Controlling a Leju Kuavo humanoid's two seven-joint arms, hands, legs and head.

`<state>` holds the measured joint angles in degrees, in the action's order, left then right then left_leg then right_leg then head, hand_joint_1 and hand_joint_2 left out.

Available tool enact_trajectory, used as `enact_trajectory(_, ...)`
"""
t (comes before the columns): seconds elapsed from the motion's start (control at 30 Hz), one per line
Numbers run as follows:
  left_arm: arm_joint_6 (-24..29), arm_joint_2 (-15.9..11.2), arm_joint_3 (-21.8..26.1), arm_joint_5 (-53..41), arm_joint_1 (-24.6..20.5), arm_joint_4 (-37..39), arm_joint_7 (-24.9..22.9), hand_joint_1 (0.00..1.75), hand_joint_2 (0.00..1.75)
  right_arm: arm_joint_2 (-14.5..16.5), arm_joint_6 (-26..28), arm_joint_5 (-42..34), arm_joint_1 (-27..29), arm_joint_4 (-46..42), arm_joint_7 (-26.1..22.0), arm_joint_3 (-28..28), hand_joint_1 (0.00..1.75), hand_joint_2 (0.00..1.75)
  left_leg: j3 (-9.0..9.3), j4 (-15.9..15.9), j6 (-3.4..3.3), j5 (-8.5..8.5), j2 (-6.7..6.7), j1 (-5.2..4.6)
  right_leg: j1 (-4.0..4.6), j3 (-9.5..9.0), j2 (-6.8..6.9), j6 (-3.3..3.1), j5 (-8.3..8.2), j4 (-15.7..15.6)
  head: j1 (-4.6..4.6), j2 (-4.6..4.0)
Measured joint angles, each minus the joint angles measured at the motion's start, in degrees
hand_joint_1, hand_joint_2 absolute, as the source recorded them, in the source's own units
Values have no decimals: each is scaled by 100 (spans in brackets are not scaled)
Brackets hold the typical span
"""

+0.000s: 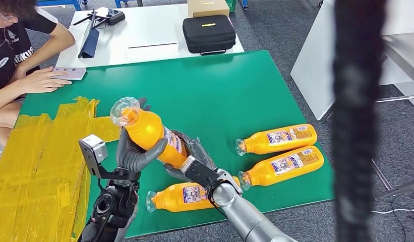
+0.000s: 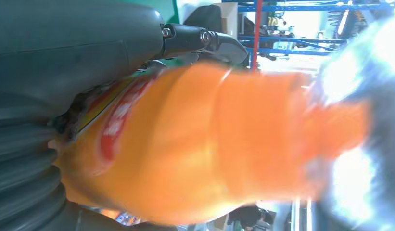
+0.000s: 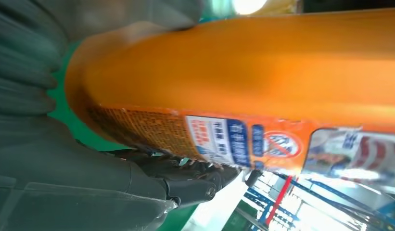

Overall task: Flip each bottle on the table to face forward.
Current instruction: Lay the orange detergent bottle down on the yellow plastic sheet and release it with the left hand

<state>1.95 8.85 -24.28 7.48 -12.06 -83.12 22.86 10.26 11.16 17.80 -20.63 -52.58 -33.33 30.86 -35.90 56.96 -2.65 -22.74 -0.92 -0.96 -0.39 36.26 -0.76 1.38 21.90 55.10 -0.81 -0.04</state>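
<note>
An orange bottle (image 1: 146,132) with a clear cap is lifted off the green table (image 1: 220,91), tilted with its cap up and to the left. My left hand (image 1: 131,154) grips its upper body, and my right hand (image 1: 192,159) holds its lower end. The same bottle (image 2: 205,144) is close and blurred in the left wrist view, and its label (image 3: 243,139) shows in the right wrist view. Three more orange bottles lie on their sides on the table: one (image 1: 187,195) at the front edge below my hands, and two (image 1: 278,139) (image 1: 285,165) to the right.
Yellow plastic sheets (image 1: 43,161) cover the table's left part. A person (image 1: 23,50) sits at the far left corner with a hand on a phone (image 1: 71,73). Behind stands a white table with a black case (image 1: 209,33). A dark blurred post (image 1: 356,121) crosses the right side.
</note>
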Motion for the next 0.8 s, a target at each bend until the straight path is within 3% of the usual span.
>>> enact_trajectory(0.03,3,0,-2,19,0,-23,-8,21,175,6,13,13,-2,25,-1,2,175,175,0,0,0,0,0,0,0,0,0,0,0,0,0,0)
enact_trajectory(0.13,6,-4,-2,57,0,-48,-19,150,175,24,24,29,-10,77,-3,3,175,175,0,0,0,0,0,0,0,0,0,0,0,0,0,0)
enact_trajectory(0.17,5,-8,-2,69,0,-51,-20,175,175,30,25,31,-13,93,-2,3,175,175,0,0,0,0,0,0,0,0,0,0,0,0,0,0)
enact_trajectory(0.73,-109,-76,-74,207,-35,-28,-40,175,175,43,89,36,-22,159,-9,-3,173,175,1,0,0,0,0,0,0,1,0,0,0,0,0,0)
enact_trajectory(0.8,-129,-76,-75,208,-48,-20,-42,175,175,40,154,49,-8,129,-13,-6,88,175,1,0,0,0,0,0,0,1,0,0,0,0,0,0)
